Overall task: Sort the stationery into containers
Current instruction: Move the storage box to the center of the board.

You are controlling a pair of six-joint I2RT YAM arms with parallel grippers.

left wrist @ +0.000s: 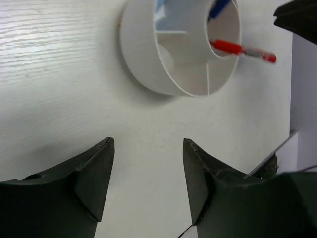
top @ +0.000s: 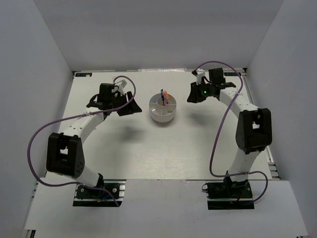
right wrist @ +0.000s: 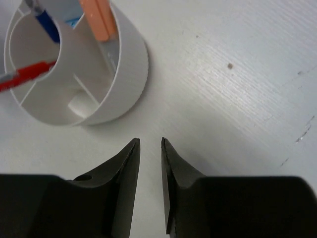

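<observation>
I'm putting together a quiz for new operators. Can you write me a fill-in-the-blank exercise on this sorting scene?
1. The pen poking out over the rim of the white tub is ___.
2. The capsule-shaped piece rising above the rim near the blue pen is ___.
3. The left gripper and the right gripper both hold ___.
4. The left gripper's jaws stand ___ apart than the right's.
Missing words: red; orange; nothing; wider.

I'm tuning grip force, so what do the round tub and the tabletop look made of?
Tub: probably white plastic, smooth with a faint sheen; its walls and dividers are thin and look moulded.
Tabletop: white matte board with fine straight grain lines. It could be painted wood or a wood-look laminate; the pictures don't show which.
</observation>
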